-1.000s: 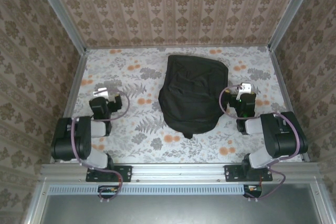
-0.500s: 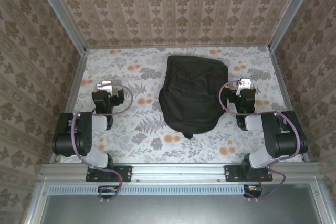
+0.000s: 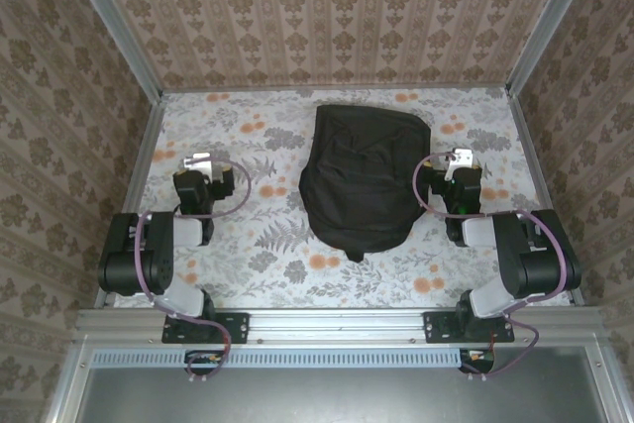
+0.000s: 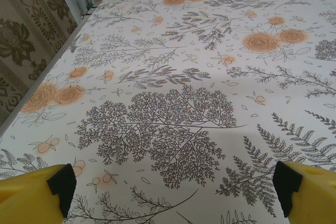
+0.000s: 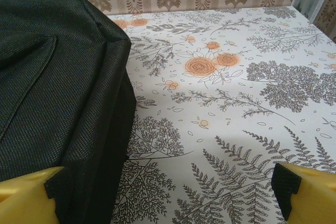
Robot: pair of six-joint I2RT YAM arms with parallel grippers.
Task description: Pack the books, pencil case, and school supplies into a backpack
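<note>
The left pincer stands wide open with nothing between its yellow fingers, hanging low over a bare stretch of the flowered surface on the left side. The right pincer is just as wide open and holds nothing. In its wrist view its gap spans bare surface and the edge of the backpack. Its left fingertip sits in front of the black woven fabric at the bag's right edge; whether it touches the bag cannot be told. Both arms are folded back over their bases at the near edge, their pincers pointing away toward the far wall. The backpack lies flat on the surface between the two pincers, in the middle and slightly right of centre. It is just beside the right pincer and well apart from the left one. Its broad end lies toward the far wall and its narrower end, with a small tab, points toward the arms. Beyond the bag a strip of the surface runs on to the patterned wall, which closes the far side and both flanks.
</note>
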